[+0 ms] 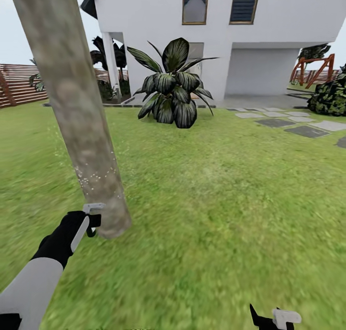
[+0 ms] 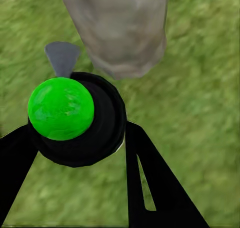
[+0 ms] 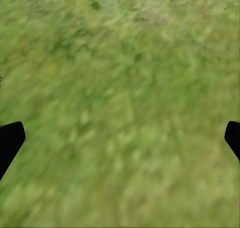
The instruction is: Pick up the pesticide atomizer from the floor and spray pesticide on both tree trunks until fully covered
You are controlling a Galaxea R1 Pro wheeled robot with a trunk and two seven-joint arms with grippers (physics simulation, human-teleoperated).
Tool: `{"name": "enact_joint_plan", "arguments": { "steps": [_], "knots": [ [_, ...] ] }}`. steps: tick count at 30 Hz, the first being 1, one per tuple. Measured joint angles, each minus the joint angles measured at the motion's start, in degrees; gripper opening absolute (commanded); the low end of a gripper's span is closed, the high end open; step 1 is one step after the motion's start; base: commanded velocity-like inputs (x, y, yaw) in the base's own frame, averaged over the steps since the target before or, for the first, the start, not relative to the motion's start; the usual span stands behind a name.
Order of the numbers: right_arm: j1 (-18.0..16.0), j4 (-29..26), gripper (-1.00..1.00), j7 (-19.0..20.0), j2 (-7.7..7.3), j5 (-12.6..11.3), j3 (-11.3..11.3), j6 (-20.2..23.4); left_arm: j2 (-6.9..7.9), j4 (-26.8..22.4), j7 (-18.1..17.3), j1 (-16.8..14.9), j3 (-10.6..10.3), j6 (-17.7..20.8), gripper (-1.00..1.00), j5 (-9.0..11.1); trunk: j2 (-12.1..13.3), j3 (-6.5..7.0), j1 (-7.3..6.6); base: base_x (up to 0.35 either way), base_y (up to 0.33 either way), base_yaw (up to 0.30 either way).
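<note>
**Left gripper holds the atomizer at the foot of the trunk**

Left gripper [image 1: 92, 220] of mine sits low over the grass [image 1: 216, 200], its black fingers [image 2: 155, 188] clamped on the pesticide atomizer [image 2: 75, 119]. From the wrist camera the atomizer is a round black body between the two fingers, with a bright green ball on it and a small grey nozzle pointing at the tree trunk [image 2: 122, 33]. From my head camera the gripper is just beside the base of that trunk [image 1: 72, 104], a thick, mottled grey-brown column that leans up and to the left. A loose band of tiny whitish specks of pesticide [image 1: 96, 178] lies across the bark low down, above my gripper.

My right gripper [image 1: 276, 319] hangs at the lower edge of the head picture, well apart from the trunk. Its wrist camera shows its fingertips [image 3: 10, 138] spread wide, with bare lawn between them.

Behind stand a white house [image 1: 216, 31], a broad-leaved dark plant [image 1: 173, 87], grey stepping stones [image 1: 298, 125] and a brown slat fence [image 1: 21, 84].
</note>
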Motion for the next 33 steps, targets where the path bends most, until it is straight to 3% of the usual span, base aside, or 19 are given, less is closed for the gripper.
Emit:
{"name": "enact_joint_plan", "arguments": {
  "steps": [5, 10, 21, 33],
  "knots": [
    [0.00, 0.00, 1.00, 0.00, 0.00, 0.00, 0.00, 0.00, 0.47, 1.05, 0.00, 0.00, 0.16, -0.05, -1.00, -0.10, 0.00, 0.00, 0.00, 0.000, -0.273, 0.275],
    [0.00, 0.02, 1.00, 0.00, 0.00, 0.00, 0.00, 0.00, 0.49, 1.29, 0.00, 0.09, 1.77, -1.75, -1.00, -0.17, 0.00, 0.00, 0.00, 0.068, -0.267, 0.063],
    [-0.01, 0.02, 1.00, 0.00, 0.00, 0.00, 0.00, 0.01, -0.04, 1.28, 0.02, 0.09, 1.84, -1.92, -1.00, -0.34, 0.00, 0.00, 0.00, 0.300, -0.123, 0.014],
    [0.00, 0.02, 1.00, 0.00, 0.08, 0.00, 0.00, 0.00, -0.18, 1.06, 0.08, 0.09, 1.81, -1.92, -1.00, 0.01, 0.00, 0.00, 0.00, 0.243, -0.153, 0.267]
  ]
}}
